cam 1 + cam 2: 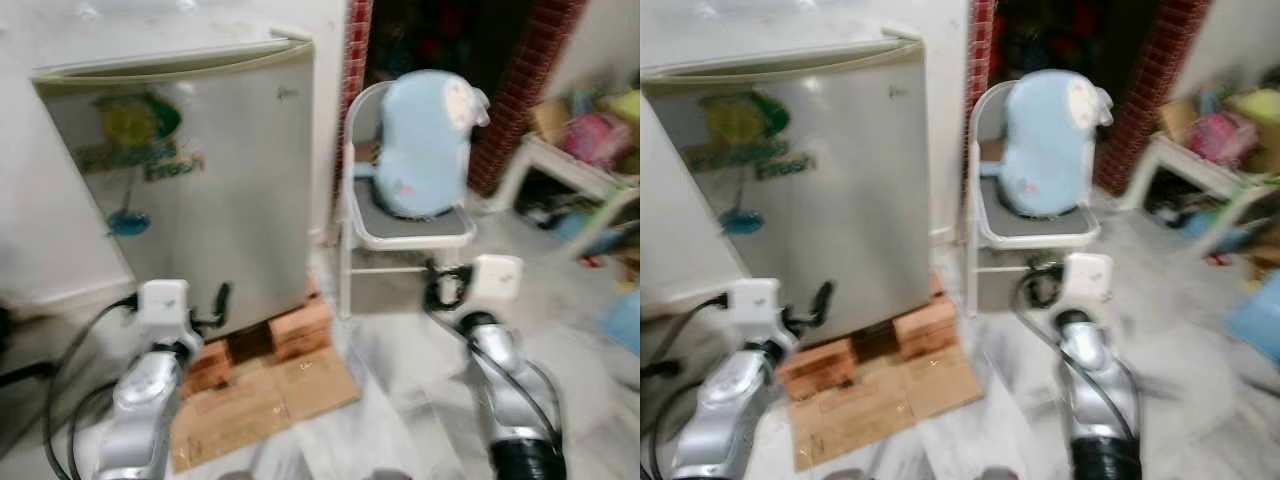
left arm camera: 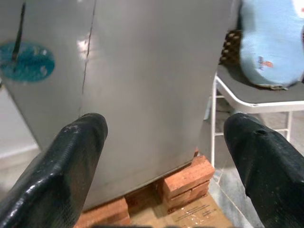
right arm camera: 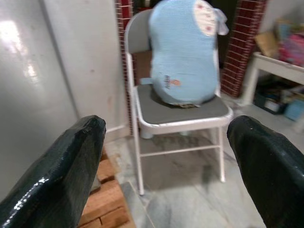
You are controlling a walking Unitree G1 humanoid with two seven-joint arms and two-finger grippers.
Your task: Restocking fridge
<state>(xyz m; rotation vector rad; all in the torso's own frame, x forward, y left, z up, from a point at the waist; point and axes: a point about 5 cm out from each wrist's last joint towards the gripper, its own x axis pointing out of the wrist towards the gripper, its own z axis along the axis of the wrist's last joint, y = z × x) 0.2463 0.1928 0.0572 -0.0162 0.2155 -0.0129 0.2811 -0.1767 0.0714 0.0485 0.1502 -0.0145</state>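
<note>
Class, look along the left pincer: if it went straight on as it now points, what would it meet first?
Most likely the closed silver door of the fridge, which lies between the open fingers of the left pincer. Depth is unclear, but nothing stands between them.

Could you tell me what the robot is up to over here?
It faces a small silver fridge with its door shut, raised on bricks over cardboard. Both grippers are open and hold nothing: the left gripper points at the fridge door, the right gripper at a folding chair carrying a light blue cushion.
</note>
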